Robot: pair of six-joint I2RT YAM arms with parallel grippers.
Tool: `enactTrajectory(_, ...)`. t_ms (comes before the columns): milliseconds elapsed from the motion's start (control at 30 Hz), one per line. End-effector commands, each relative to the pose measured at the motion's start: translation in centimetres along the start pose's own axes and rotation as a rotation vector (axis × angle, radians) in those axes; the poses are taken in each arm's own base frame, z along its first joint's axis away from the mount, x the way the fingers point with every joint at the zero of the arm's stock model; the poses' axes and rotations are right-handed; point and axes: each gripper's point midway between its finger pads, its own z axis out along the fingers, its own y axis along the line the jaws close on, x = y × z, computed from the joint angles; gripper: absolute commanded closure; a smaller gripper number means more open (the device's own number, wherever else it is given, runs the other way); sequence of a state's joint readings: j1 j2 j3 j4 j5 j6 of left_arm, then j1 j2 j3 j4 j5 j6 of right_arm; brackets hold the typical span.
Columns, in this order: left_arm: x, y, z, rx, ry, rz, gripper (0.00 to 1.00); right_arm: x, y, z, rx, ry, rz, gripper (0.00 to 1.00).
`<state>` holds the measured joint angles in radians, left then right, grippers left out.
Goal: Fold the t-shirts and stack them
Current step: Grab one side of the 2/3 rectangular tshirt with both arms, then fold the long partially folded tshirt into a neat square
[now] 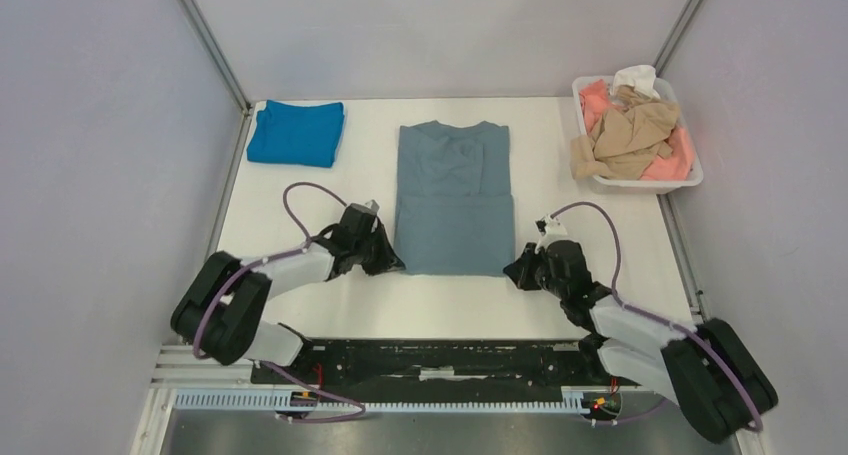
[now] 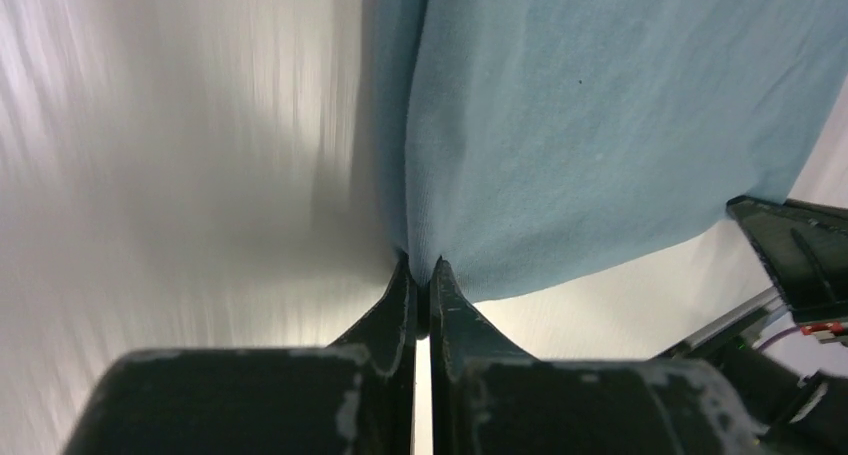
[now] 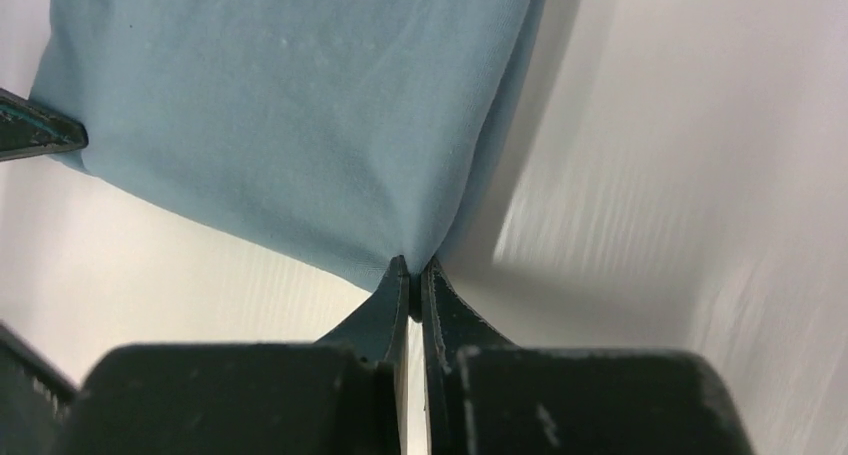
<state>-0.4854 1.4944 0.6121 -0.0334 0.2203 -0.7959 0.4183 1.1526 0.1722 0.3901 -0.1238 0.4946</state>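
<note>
Though overhead hides it, wrist views show | left tool (image 2: 422,267) pinching grey-blue t-shirt (image 1: 455,200) corner | right tool (image 3: 411,265) likewise

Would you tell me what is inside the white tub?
A tan shirt lies over a salmon-pink shirt, a white shirt behind; the bottom of the tub is covered.
</note>
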Motion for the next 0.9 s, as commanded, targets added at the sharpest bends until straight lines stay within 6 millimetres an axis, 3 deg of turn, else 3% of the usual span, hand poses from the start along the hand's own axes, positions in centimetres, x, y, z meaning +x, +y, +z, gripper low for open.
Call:
enactTrajectory(0, 5.6, 3.2, -3.1, -0.114, 0.006, -0.018, 0.98, 6.0, -0.3, -3.4, 0.021, 0.121, -0.019, 1.00)
enactTrajectory(167, 10.9, 2.3, -6.2, 0.022, 0.032, 0.017, 0.98, 9.8, 2.7, -6.4, -0.146, 0.187, 0.017, 1.00)
enactTrajectory(233, 11.6, 1.9, -7.1, 0.075, 0.025, 0.003, 0.98, 9.1, 4.0, -6.7, -0.212, 0.140, 0.036, 1.00)
enactTrajectory(300, 11.0, 1.1, -7.9, 0.128, -0.015, -0.004, 0.98, 6.8, 5.4, -6.9, -0.263, 0.054, 0.038, 1.00)
enactTrajectory(433, 7.5, -1.2, -10.4, 0.149, -0.157, 0.046, 0.98, 1.1, 7.6, -7.9, -0.263, -0.089, -0.028, 1.00)
enactTrajectory(567, 4.2, -2.7, -12.0, 0.091, -0.259, 0.061, 0.98, -2.9, 8.4, -7.8, -0.173, -0.144, -0.088, 1.00)
enactTrajectory(667, 1.7, -3.9, -12.7, 0.031, -0.319, 0.072, 0.98, -5.8, 8.9, -7.6, -0.111, -0.186, -0.106, 1.00)
enactTrajectory(767, -1.5, -3.8, -13.1, -0.070, -0.390, 0.049, 0.98, -8.5, 9.8, -7.2, -0.075, -0.231, -0.120, 1.00)
enactTrajectory(867, -4.3, -4.8, -12.7, -0.065, -0.408, 0.020, 0.98, -11.1, 10.8, -6.6, -0.051, -0.262, -0.144, 1.00)
